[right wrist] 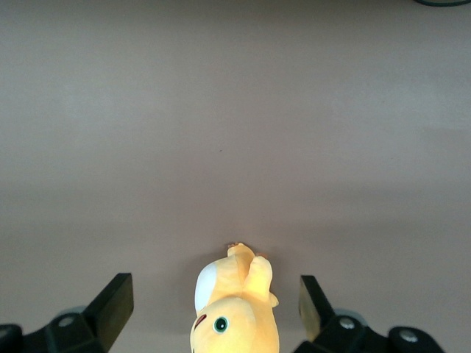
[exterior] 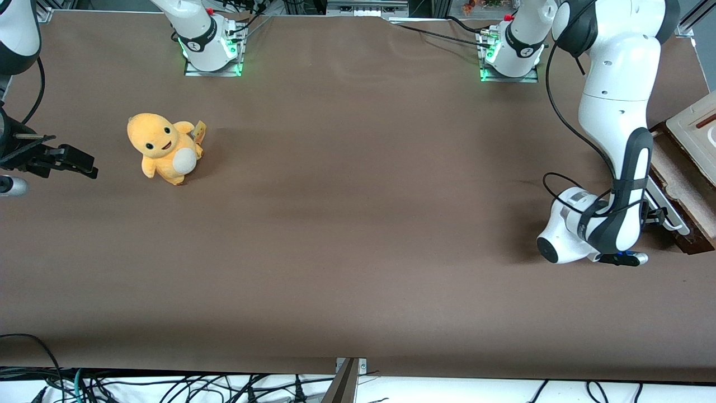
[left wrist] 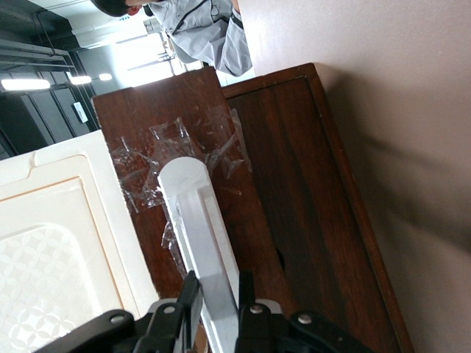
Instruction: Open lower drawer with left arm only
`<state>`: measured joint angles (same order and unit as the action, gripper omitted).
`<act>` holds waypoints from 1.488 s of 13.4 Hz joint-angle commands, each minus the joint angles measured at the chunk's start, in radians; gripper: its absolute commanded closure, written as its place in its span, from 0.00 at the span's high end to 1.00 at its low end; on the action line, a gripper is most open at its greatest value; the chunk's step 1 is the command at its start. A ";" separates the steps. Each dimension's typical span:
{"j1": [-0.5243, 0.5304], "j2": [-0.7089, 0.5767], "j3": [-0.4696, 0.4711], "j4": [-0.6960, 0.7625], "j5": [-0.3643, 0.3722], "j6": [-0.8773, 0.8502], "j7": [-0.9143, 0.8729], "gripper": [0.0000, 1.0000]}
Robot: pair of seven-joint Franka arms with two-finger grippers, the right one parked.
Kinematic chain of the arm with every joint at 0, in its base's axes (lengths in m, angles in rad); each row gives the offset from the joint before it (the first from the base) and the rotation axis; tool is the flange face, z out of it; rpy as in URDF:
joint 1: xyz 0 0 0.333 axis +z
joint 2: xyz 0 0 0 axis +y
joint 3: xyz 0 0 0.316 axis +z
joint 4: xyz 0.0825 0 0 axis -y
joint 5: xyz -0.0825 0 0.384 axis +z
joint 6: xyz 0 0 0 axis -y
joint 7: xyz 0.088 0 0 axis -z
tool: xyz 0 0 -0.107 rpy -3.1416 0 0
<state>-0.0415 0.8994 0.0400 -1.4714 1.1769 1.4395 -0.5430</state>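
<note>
The lower drawer (exterior: 692,238) sits at the working arm's end of the table, its dark reddish-brown front (left wrist: 143,129) patched with clear tape. A strip of its pale beige inside (exterior: 671,165) shows under the cream-white panel (exterior: 699,131). My left arm (exterior: 612,112) reaches down in front of the drawer. Its gripper (left wrist: 218,283) is shut on the long white bar handle (left wrist: 193,198), with one black finger (left wrist: 188,290) on each side of the bar. In the front view the gripper (exterior: 659,215) is partly hidden by the arm's wrist.
A yellow plush toy (exterior: 165,148) sits on the brown table toward the parked arm's end, also seen in the right wrist view (right wrist: 235,312). Both arm bases (exterior: 212,42) stand along the table edge farthest from the front camera.
</note>
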 commanded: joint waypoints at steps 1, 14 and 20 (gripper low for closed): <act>-0.031 0.016 -0.006 0.031 -0.065 -0.016 0.041 0.39; -0.075 -0.025 -0.009 0.192 -0.380 -0.018 0.048 1.00; -0.066 -0.117 -0.014 0.302 -0.865 -0.013 0.048 1.00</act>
<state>-0.1193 0.8261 0.0266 -1.1980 0.4314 1.4355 -0.5236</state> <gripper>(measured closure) 0.000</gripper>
